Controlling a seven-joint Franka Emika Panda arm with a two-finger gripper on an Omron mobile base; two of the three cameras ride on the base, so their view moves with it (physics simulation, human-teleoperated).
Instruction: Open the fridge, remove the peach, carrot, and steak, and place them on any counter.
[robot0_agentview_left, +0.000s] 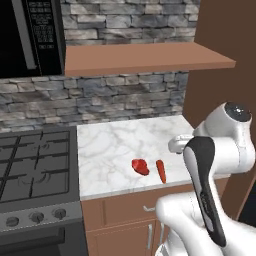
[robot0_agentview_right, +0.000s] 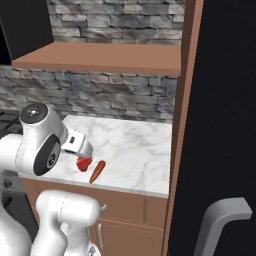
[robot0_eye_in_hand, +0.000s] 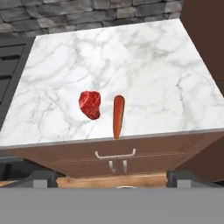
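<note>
Beside stove (robot0_agentview_left: 35, 170), steak (robot0_agentview_left: 140, 166), carrot (robot0_agentview_left: 161, 171)

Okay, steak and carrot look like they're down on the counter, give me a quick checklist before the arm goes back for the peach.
1. Glossy red lumpy steak resting on the white marble counter: ok.
2. Slim orange-red tapered carrot on the same counter, beside the steak and apart from it: ok, though its tip lies close to the front edge.
3. Jaws of the gripper open, holding nothing: ok.
4. Gripper drawn back clear of both items: ok.
5. Round peach on a counter: not ok, none is there.
6. Near-black fridge door open for the next reach: cannot tell.
</note>
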